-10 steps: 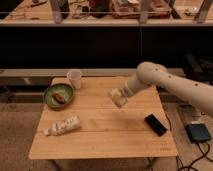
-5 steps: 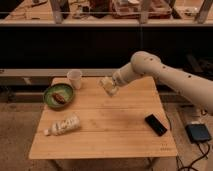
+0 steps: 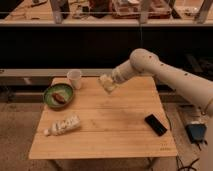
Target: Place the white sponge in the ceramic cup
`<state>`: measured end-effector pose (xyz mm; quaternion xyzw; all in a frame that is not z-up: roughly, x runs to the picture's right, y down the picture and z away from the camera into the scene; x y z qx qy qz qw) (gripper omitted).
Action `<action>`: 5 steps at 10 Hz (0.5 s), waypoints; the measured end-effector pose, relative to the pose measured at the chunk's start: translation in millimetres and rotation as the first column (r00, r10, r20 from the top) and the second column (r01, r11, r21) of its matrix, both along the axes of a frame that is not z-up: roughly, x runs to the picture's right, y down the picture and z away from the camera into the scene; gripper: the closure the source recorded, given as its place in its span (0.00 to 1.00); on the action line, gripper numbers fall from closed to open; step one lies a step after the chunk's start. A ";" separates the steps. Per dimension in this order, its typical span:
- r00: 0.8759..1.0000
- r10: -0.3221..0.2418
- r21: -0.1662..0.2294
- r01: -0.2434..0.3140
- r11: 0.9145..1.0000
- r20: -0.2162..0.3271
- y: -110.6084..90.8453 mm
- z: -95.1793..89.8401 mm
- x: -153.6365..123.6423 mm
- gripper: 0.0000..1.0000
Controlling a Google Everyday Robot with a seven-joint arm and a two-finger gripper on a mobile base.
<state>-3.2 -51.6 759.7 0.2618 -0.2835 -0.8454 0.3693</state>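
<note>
The white sponge is off the wooden table, held above the back edge near its middle. The gripper at the end of the pale arm has its fingers closed narrowly on the block. The sponge looks soft and very light, so it should squash rather than slip. The present hold on its upper part leaves the lower end free, which suits lowering it end-first. Being compressible, it will probably fold or spring a little at the cup's mouth.

By the left edge, towards the back, sits a green bowl with something reddish-brown lying in it. In front of it, near the front-left corner, a white patterned bottle lies on its side. The ceramic cup stands upright at the back edge, just beside the bowl and to the left of the held sponge. Nothing shows inside it. It is narrow and probably easy to tip, so the sponge needs to come down centred over the opening. Towards the front-right corner lies a black phone, well apart from the rest.
</note>
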 end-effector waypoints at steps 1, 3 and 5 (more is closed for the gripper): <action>0.998 -0.011 0.030 0.009 0.999 0.057 -16.7 6.8 -12.8 1.00; 0.981 -0.046 0.086 0.030 0.996 0.188 -48.8 22.2 -44.4 1.00; 0.941 -0.080 0.126 0.040 0.991 0.328 -74.4 34.8 -77.2 1.00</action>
